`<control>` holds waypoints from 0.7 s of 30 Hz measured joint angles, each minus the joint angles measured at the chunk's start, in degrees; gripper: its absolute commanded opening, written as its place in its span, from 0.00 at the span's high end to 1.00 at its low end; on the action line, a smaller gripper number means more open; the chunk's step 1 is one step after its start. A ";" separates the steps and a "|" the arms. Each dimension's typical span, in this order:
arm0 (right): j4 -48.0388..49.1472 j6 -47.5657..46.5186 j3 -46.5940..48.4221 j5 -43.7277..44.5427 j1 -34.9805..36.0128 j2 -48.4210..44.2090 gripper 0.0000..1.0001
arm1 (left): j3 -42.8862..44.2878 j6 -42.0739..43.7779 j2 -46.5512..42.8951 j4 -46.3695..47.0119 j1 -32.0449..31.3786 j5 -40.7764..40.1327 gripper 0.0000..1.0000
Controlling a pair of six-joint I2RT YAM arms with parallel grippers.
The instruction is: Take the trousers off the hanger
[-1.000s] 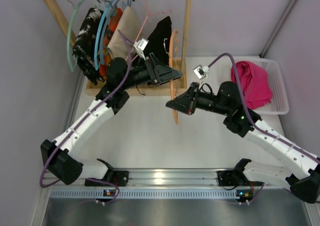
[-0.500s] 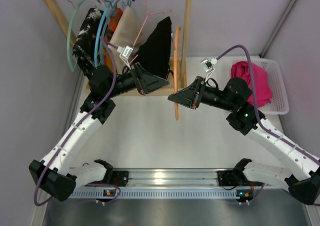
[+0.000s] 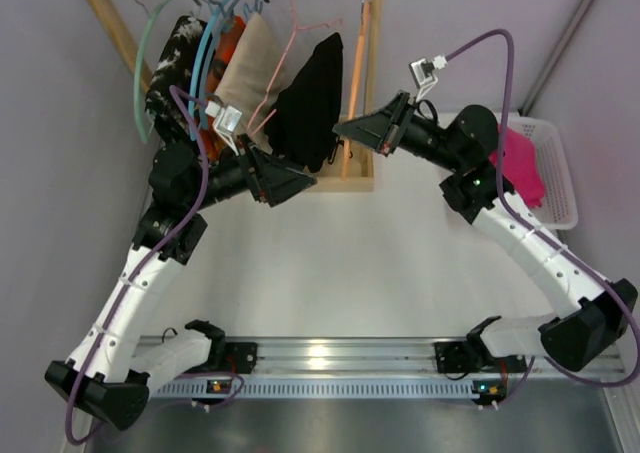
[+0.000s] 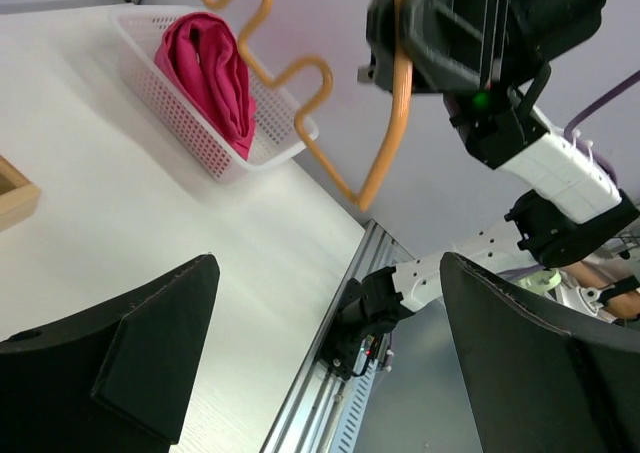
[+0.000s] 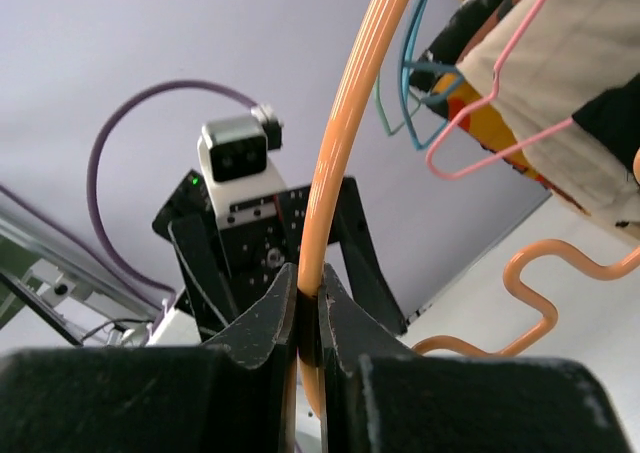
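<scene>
The black trousers hang on a thin pink hanger on the wooden rack. The magenta-pink trousers lie folded in the white basket and also show in the left wrist view. My right gripper is shut on a bare orange hanger, holding it up by the rack's right post; the right wrist view shows the jaws clamped on the orange wire. My left gripper is open and empty, just below the black trousers, apart from them.
Several other garments hang at the rack's left: a black-and-white one, an orange one, a beige one, on teal and blue hangers. The rack's wooden base lies behind my left gripper. A metal rail runs along the near edge.
My right gripper has lifted the orange hanger up and back toward the rack's rail. My left arm has drawn back to the left, away from the black trousers.
</scene>
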 measured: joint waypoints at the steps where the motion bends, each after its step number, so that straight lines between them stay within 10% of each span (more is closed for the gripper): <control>1: 0.72 0.74 1.55 -0.33 -0.81 1.44 1.00 | 0.00 0.74 -0.17 -0.87 0.13 0.00 0.01; 21: 2.51 10.36 16.00 -6.99 -7.96 16.90 1.00 | 0.00 3.13 -2.36 -3.85 1.25 -0.07 0.02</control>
